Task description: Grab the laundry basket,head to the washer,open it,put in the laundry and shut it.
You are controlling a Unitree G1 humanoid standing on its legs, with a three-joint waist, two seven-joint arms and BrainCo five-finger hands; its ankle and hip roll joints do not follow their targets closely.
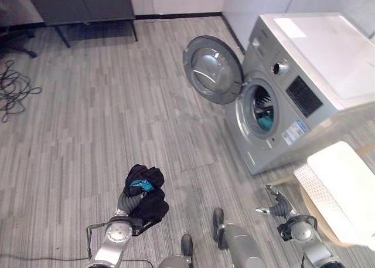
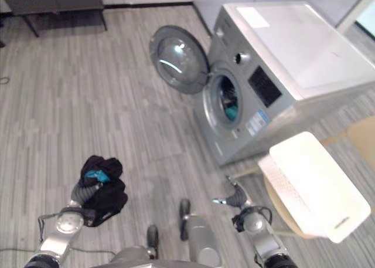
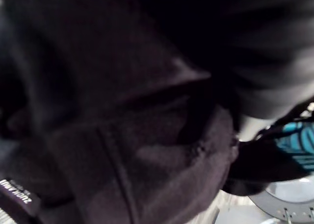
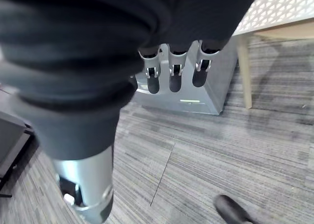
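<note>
My left hand (image 1: pixel 125 201) is raised at the lower left, shut on a bundle of black laundry (image 1: pixel 147 186) with a blue patch (image 1: pixel 140 185). The dark cloth (image 3: pixel 147 116) covers its fingers in the left wrist view. The silver washer (image 1: pixel 304 74) stands at the right with its round door (image 1: pixel 212 68) swung open to the left. A teal garment (image 1: pixel 265 122) lies inside the drum. The white laundry basket (image 1: pixel 343 183) sits on a wooden stool (image 2: pixel 275 200) at the right. My right hand (image 1: pixel 276 204) hangs open beside the stool, its fingers (image 4: pixel 169 72) straight towards the washer's base (image 4: pixel 196 94).
A dark cabinet on legs (image 1: pixel 82 4) stands against the far wall. Loose cables (image 1: pixel 14 86) and a chair base (image 1: pixel 16 44) lie at the far left. Grey plank floor (image 1: pixel 105 115) stretches between me and the washer.
</note>
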